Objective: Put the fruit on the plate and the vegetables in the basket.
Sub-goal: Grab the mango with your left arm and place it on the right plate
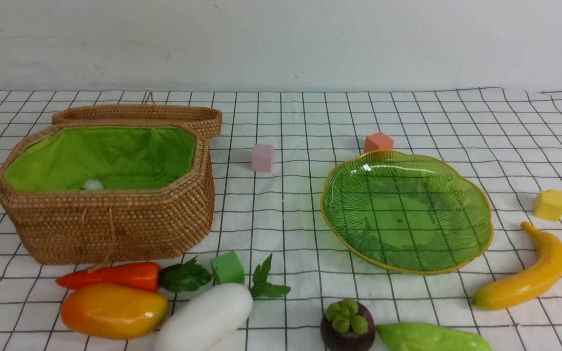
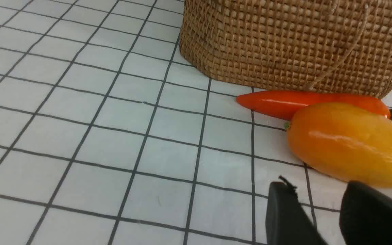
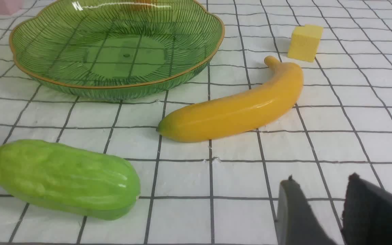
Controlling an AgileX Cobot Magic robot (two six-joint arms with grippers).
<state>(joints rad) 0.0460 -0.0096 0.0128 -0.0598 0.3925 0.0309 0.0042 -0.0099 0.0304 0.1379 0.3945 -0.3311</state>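
Observation:
The mango (image 1: 113, 310), carrot (image 1: 110, 276) and white radish (image 1: 205, 319) lie in front of the open wicker basket (image 1: 110, 224). Further right along the near edge sit the mangosteen (image 1: 348, 325) and the green gourd (image 1: 432, 338). The banana (image 1: 527, 278) lies right of the green plate (image 1: 408, 243), which holds nothing. My left gripper (image 2: 318, 186) hovers open and empty just short of the mango (image 2: 349, 143), beside the carrot (image 2: 305, 102). Open and empty too, my right gripper (image 3: 322, 179) hangs near the banana (image 3: 233, 112) and gourd (image 3: 63, 177). Neither arm shows in the front view.
Small cubes lie about: pink (image 1: 262, 157), orange (image 1: 378, 142) behind the plate, yellow (image 1: 550, 204) by the banana, green (image 1: 228, 267) by the radish leaves. The basket lid (image 1: 139, 114) is folded back. A small white thing (image 1: 92, 185) lies inside the basket.

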